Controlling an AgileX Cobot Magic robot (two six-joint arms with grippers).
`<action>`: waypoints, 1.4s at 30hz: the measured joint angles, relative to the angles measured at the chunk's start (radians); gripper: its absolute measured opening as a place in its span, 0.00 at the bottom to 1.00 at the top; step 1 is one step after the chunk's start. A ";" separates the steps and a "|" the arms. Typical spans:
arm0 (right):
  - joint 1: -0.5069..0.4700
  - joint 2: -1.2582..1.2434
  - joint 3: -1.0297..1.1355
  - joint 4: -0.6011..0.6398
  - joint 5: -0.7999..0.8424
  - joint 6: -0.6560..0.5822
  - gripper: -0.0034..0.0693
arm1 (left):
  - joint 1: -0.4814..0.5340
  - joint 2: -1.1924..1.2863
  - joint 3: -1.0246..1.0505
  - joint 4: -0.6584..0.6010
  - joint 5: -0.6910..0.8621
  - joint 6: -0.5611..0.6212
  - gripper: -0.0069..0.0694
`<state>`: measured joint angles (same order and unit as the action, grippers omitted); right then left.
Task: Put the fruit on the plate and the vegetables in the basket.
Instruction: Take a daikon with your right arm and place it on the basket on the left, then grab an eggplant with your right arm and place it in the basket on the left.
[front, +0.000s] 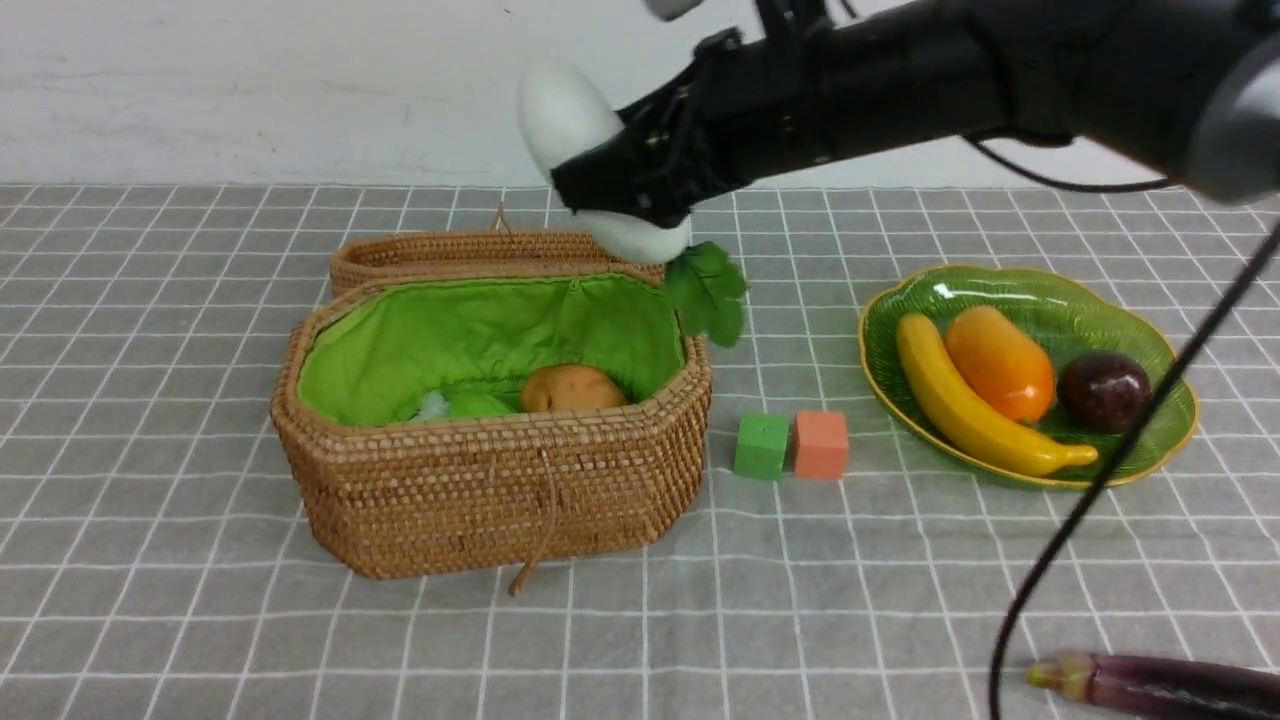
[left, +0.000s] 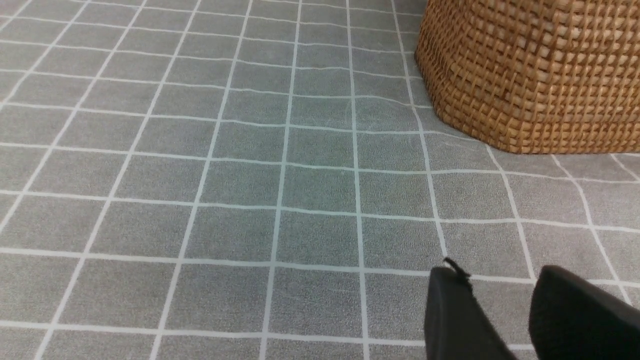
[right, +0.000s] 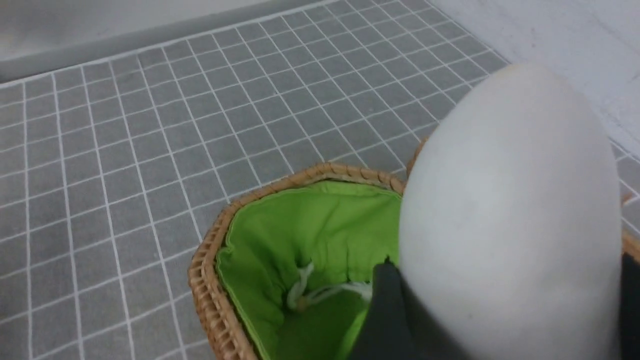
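In the front view, the right gripper (front: 625, 175) is at the upper middle of the frame, its jaws parted to the width of the radish (front: 568, 115) and clamped on it, leaves hanging at the lower right end. The radish is above the back right rim of the basket (front: 500, 500), which sits left of centre with the potato (front: 570, 388) and a green thing, probably the gourd, inside. Banana (front: 960, 405), mango (front: 1000, 360) and mangosteen (front: 1105, 390) lie on the plate (front: 1150, 335) at the right; the eggplant (front: 1160, 685) is on the table at the lower right corner. Two cubes stand between basket and plate. The step in hand looks to be basketing the radish; next it likely needs to move over the opening, drop low and be let go, leaves inside the rim. The eggplant would then remain.

In the left wrist view, the left gripper (left: 495, 310) shows at the lower right, fingertips a little apart, nothing between them, over grey cloth (left: 225, 200) with white grid lines.

In the right wrist view, the radish fills the right side, the green lining (right: 320, 225) below it; a pale wall (right: 560, 40) closes the upper right.
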<state>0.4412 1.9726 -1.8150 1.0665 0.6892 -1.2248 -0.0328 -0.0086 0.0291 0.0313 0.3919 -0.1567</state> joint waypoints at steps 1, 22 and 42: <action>0.014 0.025 -0.008 0.000 -0.013 0.000 0.76 | 0.000 0.000 0.000 0.000 0.000 0.000 0.39; 0.074 -0.039 -0.043 -0.654 0.200 0.513 0.95 | 0.000 0.000 0.000 0.000 0.000 0.000 0.40; -0.251 -0.458 0.854 -1.179 0.228 0.326 0.87 | 0.000 0.000 0.000 0.001 0.000 0.000 0.40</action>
<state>0.1905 1.5143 -0.9611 -0.1127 0.9169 -0.8988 -0.0328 -0.0086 0.0291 0.0320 0.3919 -0.1567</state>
